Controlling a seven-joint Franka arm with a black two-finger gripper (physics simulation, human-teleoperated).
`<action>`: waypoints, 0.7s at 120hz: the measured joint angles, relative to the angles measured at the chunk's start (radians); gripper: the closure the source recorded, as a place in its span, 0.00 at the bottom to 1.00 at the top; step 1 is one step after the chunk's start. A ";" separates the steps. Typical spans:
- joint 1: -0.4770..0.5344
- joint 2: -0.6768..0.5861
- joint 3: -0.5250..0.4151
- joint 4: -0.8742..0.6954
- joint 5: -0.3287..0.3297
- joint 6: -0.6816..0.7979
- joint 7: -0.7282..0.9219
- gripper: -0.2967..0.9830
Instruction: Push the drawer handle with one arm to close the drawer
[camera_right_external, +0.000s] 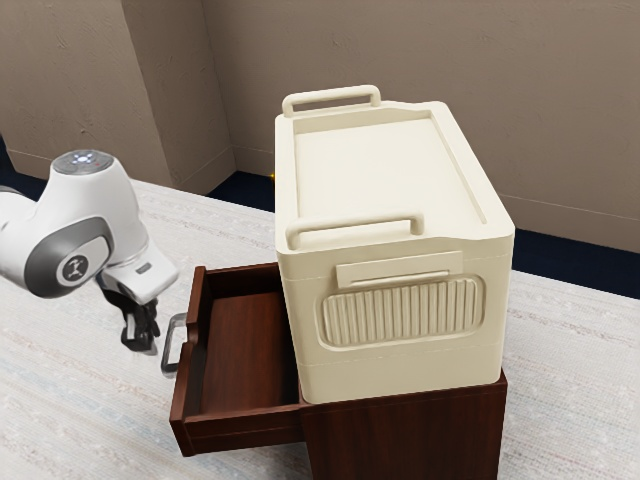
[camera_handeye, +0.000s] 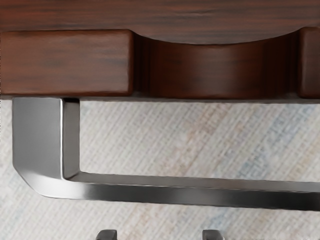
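Note:
My black gripper (camera_right_external: 141, 328) hangs at the exterior view's left, just outside the handle, pointing down with nothing held. In the wrist view two dark fingertips of the gripper (camera_handeye: 160, 234) stand well apart, so it is open, with a gap to the handle. The grey metal handle (camera_right_external: 169, 345) is on the front of the dark red-brown drawer (camera_right_external: 245, 430), which stands far out of its cabinet (camera_right_external: 405, 430). Seen from the hand, the handle bar (camera_handeye: 175, 192) runs alongside the drawer's front panel (camera_handeye: 65, 62), which has a curved cut-out.
A large cream box (camera_right_external: 385, 180) with two raised rails sits on top of the cabinet, beside the pulled-out drawer. Pale woven-patterned surface (camera_right_external: 75, 400) surrounds the cabinet, and brown walls (camera_right_external: 400, 50) rise behind.

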 joint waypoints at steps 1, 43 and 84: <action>0.000 0.000 0.000 0.000 0.000 0.001 0.003 0.66; -0.014 0.001 -0.003 0.000 -0.009 0.010 0.107 0.81; -0.015 0.034 -0.042 0.038 -0.078 0.010 0.156 0.83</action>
